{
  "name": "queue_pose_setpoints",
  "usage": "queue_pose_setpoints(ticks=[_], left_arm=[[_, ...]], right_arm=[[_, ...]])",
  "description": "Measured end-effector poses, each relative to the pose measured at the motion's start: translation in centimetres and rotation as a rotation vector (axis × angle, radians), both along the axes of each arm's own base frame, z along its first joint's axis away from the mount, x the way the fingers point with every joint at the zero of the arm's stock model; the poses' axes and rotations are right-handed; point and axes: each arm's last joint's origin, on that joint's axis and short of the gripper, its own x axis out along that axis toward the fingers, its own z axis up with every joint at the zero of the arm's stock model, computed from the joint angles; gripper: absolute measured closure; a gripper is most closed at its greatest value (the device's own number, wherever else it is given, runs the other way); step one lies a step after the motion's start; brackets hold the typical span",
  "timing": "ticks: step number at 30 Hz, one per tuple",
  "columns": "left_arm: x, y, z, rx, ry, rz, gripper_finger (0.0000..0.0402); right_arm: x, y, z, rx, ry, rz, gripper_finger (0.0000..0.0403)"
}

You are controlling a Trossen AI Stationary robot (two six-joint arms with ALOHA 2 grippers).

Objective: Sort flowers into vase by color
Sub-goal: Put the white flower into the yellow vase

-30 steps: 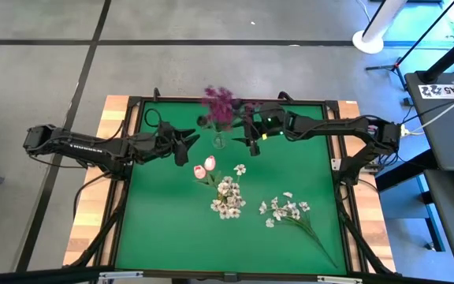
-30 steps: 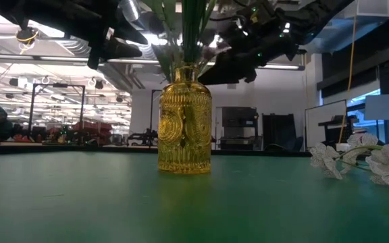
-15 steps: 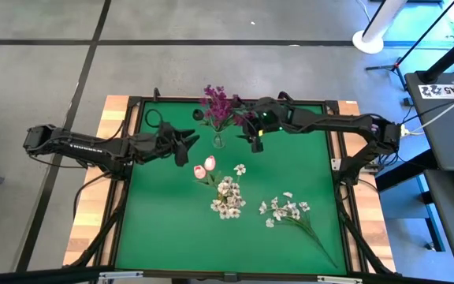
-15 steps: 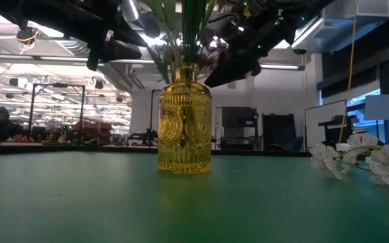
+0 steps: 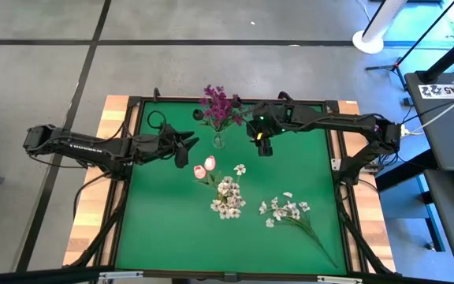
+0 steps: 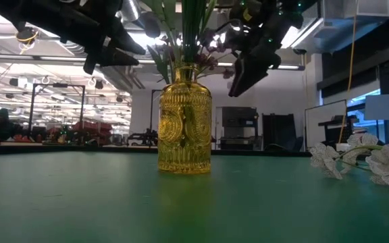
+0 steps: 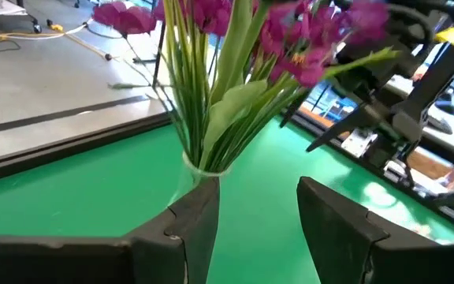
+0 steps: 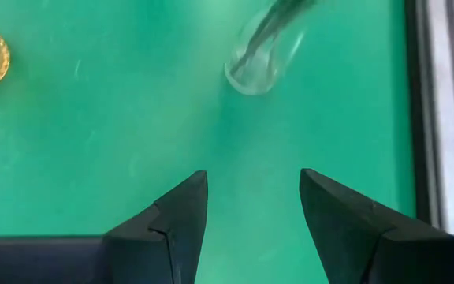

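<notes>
The green worktop carries everything: toward its far edge stands a clear vase already filled with magenta-purple flowers, and nearer the middle a pair of pink tulip buds and a spray of white blossoms stand in a yellow vase, with a second white spray lying loose well apart on the right-arm side. A yellow patterned glass vase fills the low view, green stems rising from its neck. The magenta bunch looks placed, so the step in hand is probably fetching the next colour. To do that well, the arm that goes should lift clear of the blooms before it crosses, so it does not tip the vase, then grip a stem low, away from the petals. The right claw hangs just beside the clear vase, fingers apart and empty over bare green, its wrist view showing the vase mouth ahead. The left claw waits near the vase on the other side, also spread and holding nothing; one finger sits in front of the glass, and I cannot tell whether it touches.
</notes>
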Motion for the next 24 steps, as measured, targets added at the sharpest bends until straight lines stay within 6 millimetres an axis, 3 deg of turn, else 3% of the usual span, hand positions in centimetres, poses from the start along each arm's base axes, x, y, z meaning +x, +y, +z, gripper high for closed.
queue_pose_setpoints(ticks=[6, 17, 24], left_arm=[[-0.1, -0.1, -0.4, 0.000, 0.045, -0.006, 0.0234], [-0.2, -0.7, -0.7, 0.008, 0.090, -0.037, 0.0234], [-0.3, -1.2, -1.1, 0.022, 0.142, -0.069, 0.0234]], right_arm=[[-1.2, 0.8, 0.1, 0.024, 0.093, -0.097, 0.0200], [-5.0, 4.2, 4.3, 0.044, -0.025, -0.161, 0.0201], [-7.2, 5.9, 3.0, 0.075, -0.204, -0.144, 0.0201]])
